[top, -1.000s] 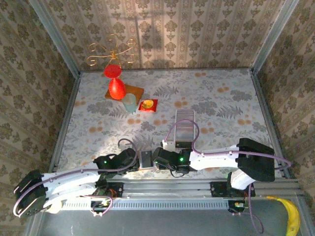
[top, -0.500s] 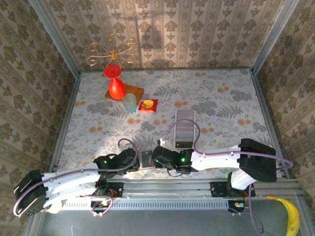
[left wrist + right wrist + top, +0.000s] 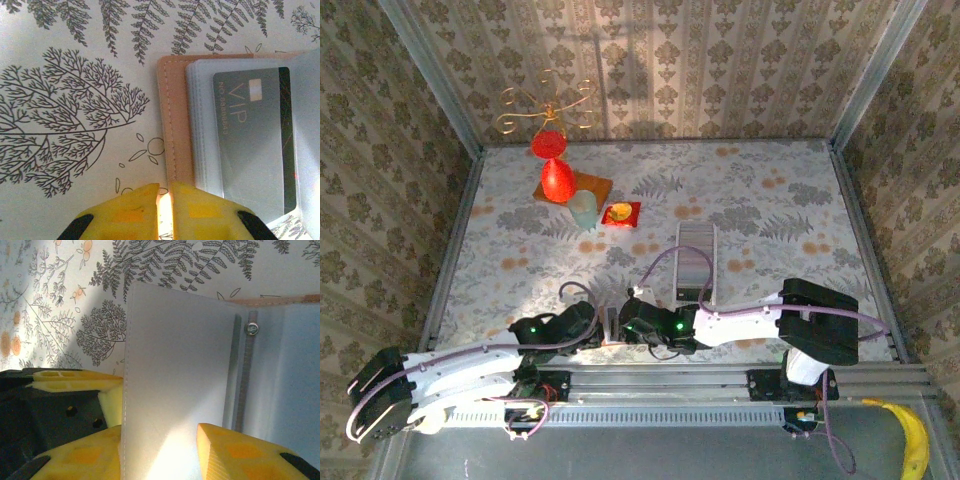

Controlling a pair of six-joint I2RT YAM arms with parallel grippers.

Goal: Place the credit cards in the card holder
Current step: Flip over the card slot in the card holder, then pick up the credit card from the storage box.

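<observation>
The left pincer (image 3: 164,187) is pressed together on the stitched tan edge of the card holder (image 3: 175,115), which lies opened on the fern-print worktop (image 3: 75,60) and runs straight ahead of its fingertips. Just ahead and to the right of that pinch sits a stack of clear sleeves (image 3: 200,130). A grey credit card (image 3: 255,145) marked VIP lies among them, seemingly under a clear layer — how deep it is seated I cannot tell

The right pincer (image 3: 159,432) is spread, its fingers standing apart with a pale stitched flap (image 3: 175,370) of the holder rising between and ahead of them. Whether either pad touches the flap is not clear. The left pincer's yellow fingers lie just to its left, very near

What could go wrong, as I judge it:
- The flap looks propped rather than gripped, so with the right fingers apart it may drop over the sleeves and shut off the slot
- The left hold is a thin bite on one edge — any push from the right could twist the holder out of it or slide it over the smooth worktop
- The two pincers work nearly nose to nose, so a small sideways move risks a knock
- The card, if only partly in, could be dragged out by a brushing finger
</observation>
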